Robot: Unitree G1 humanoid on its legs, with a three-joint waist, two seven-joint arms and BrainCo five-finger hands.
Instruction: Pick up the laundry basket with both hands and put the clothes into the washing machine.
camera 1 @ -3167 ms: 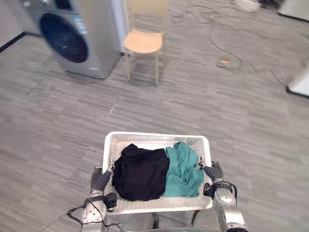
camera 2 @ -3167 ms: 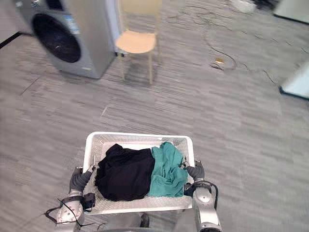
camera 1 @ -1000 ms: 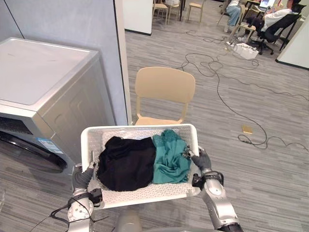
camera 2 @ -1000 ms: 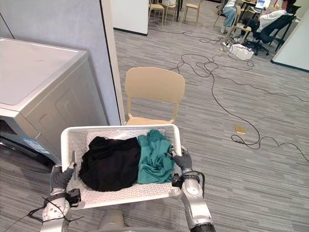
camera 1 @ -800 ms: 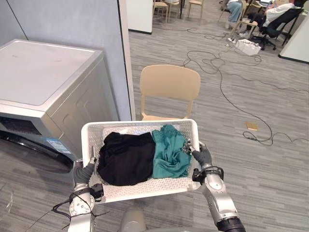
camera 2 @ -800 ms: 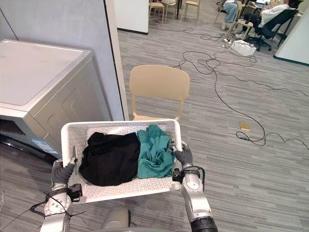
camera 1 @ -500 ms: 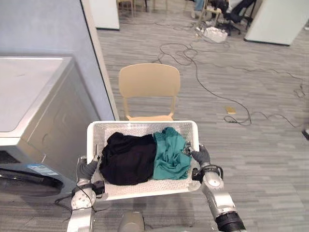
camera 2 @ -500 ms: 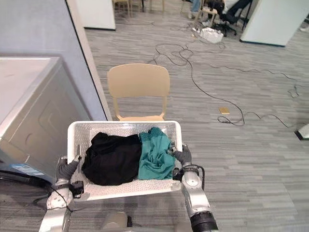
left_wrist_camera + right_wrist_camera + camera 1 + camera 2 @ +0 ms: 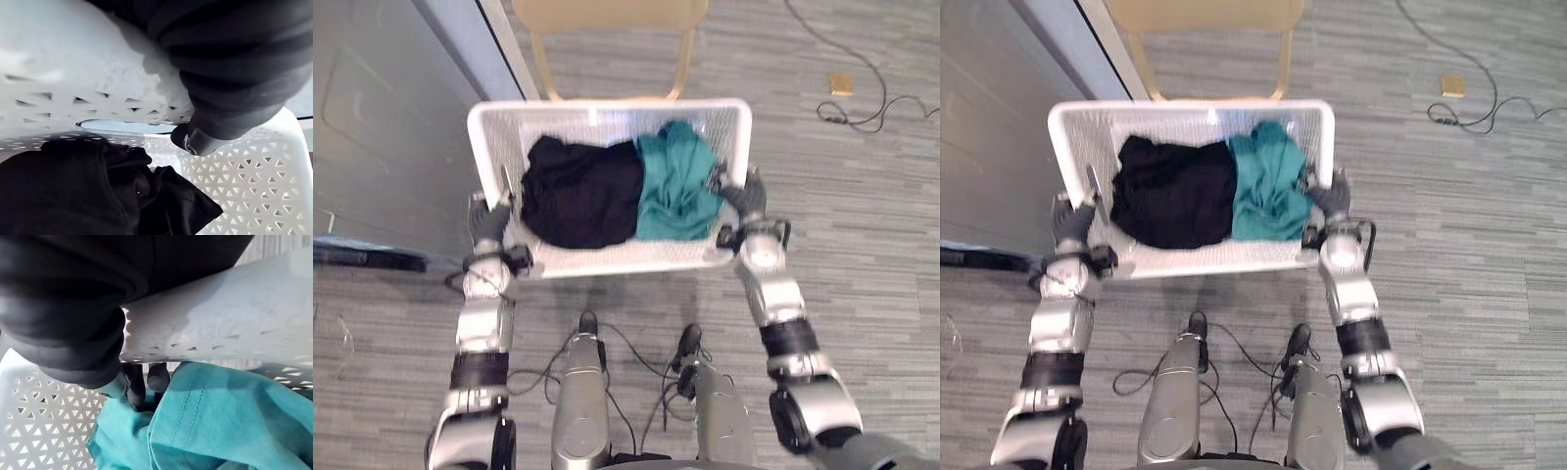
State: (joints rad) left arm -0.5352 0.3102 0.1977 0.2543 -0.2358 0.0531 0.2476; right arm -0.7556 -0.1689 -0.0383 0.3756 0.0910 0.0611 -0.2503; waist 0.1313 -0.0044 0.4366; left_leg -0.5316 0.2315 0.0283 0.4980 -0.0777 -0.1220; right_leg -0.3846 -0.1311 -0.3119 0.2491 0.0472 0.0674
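The laundry basket [image 9: 607, 106], white and perforated, is held off the grey striped floor [image 9: 862, 245] in front of the robot, gripped at its two short ends. The left hand [image 9: 489, 220] is clamped on the left end. In the left wrist view, a dark fingertip [image 9: 195, 139] is hooked over the rim into the basket. The right hand [image 9: 744, 196] is clamped on the right end, its fingertips [image 9: 137, 387] curled inside the wall against the cloth. Inside the basket, a black garment [image 9: 582, 191] fills the left and middle, and a teal garment [image 9: 675, 186] lies bunched at the right, touching it. A beige chair [image 9: 607, 15] stands just beyond the far rim, directly ahead. The grey washing machine [image 9: 382, 117] stands to the robot's left, close beside the left end of the basket. A blue-grey partition edge [image 9: 499, 39] rises between the machine and the chair. To the far right, well apart, a cable [image 9: 876, 98] and a small tan object [image 9: 842, 84] lie on the floor.
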